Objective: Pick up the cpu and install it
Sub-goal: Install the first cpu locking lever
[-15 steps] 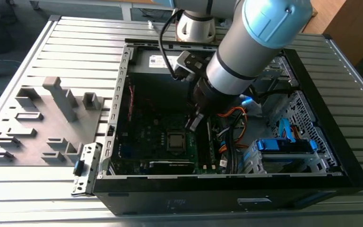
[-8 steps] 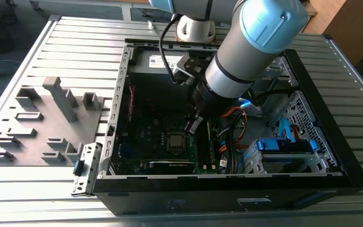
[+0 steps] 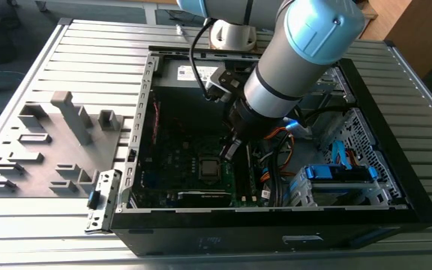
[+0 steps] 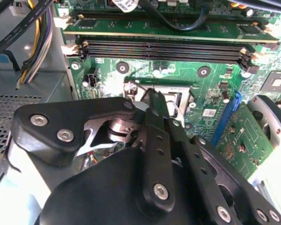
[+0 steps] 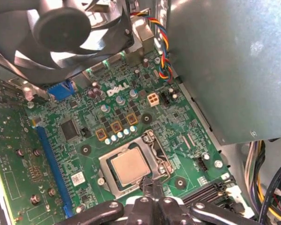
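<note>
Silver-grey cpu [image 5: 129, 166] seated in socket [image 5: 107, 185]. My gripper [image 5: 149, 183] pinched narrow, empty, at socket edge. Install step; latching needs care.

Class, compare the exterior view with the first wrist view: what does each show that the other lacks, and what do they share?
Only the exterior view takes in the whole computer case, the slatted table, the grey holder tray and the arm reaching in. Only the first wrist view gives the cooling fan and coloured wires close up. Both share the green circuit board with the cpu lying in its socket, and the gripper beside it.
</note>
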Tool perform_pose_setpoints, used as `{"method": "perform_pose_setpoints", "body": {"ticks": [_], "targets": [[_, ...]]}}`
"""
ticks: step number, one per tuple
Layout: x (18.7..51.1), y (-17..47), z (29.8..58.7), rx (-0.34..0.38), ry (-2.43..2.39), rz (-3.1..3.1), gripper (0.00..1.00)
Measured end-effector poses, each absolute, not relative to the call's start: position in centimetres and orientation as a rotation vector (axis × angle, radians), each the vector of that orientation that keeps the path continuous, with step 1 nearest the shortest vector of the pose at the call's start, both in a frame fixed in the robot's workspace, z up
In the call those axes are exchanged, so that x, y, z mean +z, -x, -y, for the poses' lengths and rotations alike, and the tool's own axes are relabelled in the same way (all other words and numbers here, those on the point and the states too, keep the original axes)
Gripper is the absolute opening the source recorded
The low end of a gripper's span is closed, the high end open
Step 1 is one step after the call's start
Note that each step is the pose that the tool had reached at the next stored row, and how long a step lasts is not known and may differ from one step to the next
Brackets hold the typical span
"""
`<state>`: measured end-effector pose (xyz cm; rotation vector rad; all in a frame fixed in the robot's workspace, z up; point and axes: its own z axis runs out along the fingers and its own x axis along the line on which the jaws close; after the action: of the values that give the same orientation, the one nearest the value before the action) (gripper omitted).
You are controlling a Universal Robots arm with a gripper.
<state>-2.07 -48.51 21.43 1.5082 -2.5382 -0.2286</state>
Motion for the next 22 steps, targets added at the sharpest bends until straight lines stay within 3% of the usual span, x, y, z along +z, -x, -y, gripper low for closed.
{"method": "perform_pose_setpoints", "body": {"ticks": [22], "targets": [[22.5,2.6,48.2,-0.224,-1.508,2.539,0.11]]}}
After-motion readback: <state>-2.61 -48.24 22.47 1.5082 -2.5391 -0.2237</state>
